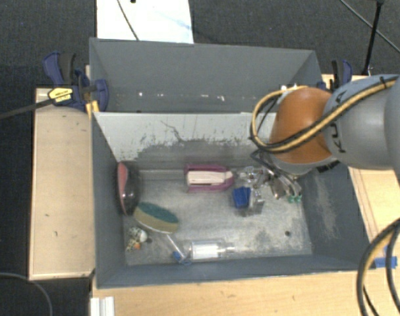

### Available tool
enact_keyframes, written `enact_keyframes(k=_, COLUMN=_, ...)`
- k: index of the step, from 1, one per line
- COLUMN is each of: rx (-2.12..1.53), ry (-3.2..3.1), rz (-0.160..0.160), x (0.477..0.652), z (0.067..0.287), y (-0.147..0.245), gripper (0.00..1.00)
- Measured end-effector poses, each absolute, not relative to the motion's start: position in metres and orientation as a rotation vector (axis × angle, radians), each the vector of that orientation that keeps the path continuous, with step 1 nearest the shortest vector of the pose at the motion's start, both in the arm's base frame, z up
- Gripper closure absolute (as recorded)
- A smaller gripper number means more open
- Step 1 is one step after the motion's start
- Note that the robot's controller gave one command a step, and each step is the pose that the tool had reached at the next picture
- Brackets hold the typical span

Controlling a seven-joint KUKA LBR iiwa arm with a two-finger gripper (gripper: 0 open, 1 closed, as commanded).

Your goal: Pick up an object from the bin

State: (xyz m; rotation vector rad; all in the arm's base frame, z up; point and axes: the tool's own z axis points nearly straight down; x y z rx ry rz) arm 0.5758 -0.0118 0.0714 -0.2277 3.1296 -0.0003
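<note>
Grey bin [206,217] floor | small blue block [241,198] just beside claw [257,191], toward bin middle; claw grip: cannot tell

no readable text, labels, brands or numbers on anything in the bin [206,78]

Light falls from above, moderate and fairly even. The bin [206,64] is palest in the middle of its bottom and on the sloping back wall, and a row of small glints runs along the upper back panel. Its left wall lies in shade. The arm [374,127] throws a soft shadow on the bin's right side. The orange cover [302,120] bears a dull highlight. The white sheet [147,12] is the brightest patch, and the carpet [28,31] stays dark.
</note>
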Motion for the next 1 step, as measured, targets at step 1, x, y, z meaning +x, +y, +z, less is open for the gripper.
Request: enact_keyframes(k=1, rx=-0.149, ry=3.128, rz=-0.001, x=0.5437, z=0.2308, y=-0.0231, gripper=1.0)
